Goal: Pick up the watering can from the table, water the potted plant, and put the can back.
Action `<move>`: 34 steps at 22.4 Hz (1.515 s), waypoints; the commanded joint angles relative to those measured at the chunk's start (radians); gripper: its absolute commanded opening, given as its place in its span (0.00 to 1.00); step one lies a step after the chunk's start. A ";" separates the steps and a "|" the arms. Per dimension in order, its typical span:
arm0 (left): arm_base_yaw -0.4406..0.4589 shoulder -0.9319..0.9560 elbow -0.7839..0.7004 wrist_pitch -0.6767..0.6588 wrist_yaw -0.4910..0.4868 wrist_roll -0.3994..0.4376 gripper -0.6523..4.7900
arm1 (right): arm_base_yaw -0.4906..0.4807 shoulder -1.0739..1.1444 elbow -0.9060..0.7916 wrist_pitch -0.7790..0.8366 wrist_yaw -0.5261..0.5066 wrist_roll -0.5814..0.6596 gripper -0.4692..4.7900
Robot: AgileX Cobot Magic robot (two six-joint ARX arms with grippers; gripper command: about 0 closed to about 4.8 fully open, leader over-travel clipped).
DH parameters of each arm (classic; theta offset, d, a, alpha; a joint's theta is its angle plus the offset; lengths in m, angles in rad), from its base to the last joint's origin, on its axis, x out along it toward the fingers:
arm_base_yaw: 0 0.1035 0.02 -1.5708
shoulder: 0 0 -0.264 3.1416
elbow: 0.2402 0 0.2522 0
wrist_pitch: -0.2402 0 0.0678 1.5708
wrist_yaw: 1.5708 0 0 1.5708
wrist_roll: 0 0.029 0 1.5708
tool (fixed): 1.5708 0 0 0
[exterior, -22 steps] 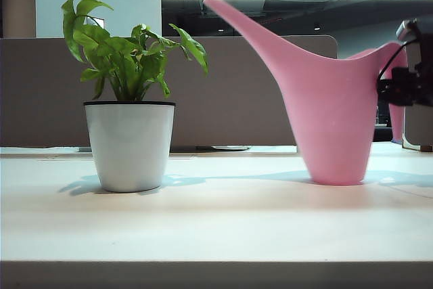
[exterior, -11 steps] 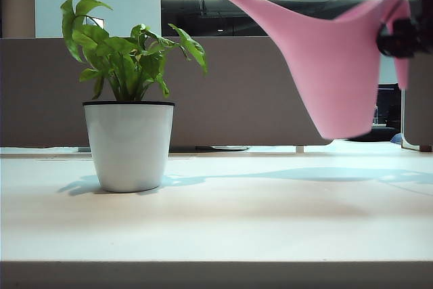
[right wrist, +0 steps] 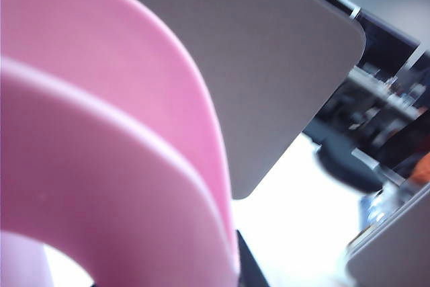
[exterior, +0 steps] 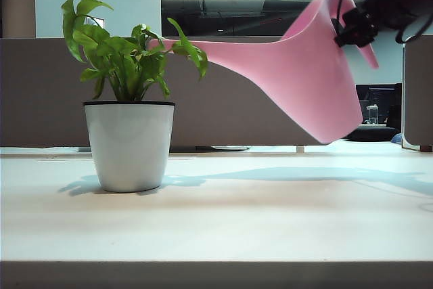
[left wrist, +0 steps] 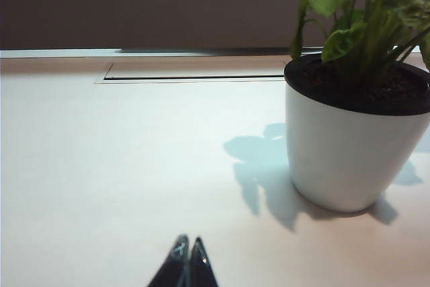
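Watering can aloft, spout tip hidden behind potted plant leaves.

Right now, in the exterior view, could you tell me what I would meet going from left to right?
potted plant on the table → watering can, lifted and tipped toward it → right gripper at its handle.

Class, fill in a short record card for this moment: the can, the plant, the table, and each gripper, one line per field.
watering can: pink, lifted clear of the table, tipped with its spout reaching into the leaves
potted plant: green leaves in a white pot with a black rim, upright on the table
table: pale top, can's shadow across it
right gripper: up high at the can's handle, holding it
left gripper: low over the table beside the pot, fingertips together, holding nothing
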 commanded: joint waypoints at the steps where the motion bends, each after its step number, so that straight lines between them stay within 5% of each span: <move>1: 0.001 0.000 0.005 0.012 0.003 -0.001 0.11 | 0.019 -0.028 0.046 0.116 0.016 -0.049 0.28; 11: 0.001 0.000 0.005 0.011 0.003 -0.001 0.11 | 0.051 -0.045 0.068 0.110 0.080 -0.210 0.28; 34: 0.001 0.000 0.005 -0.003 0.003 -0.001 0.11 | 0.057 -0.089 0.068 0.148 0.084 -0.256 0.28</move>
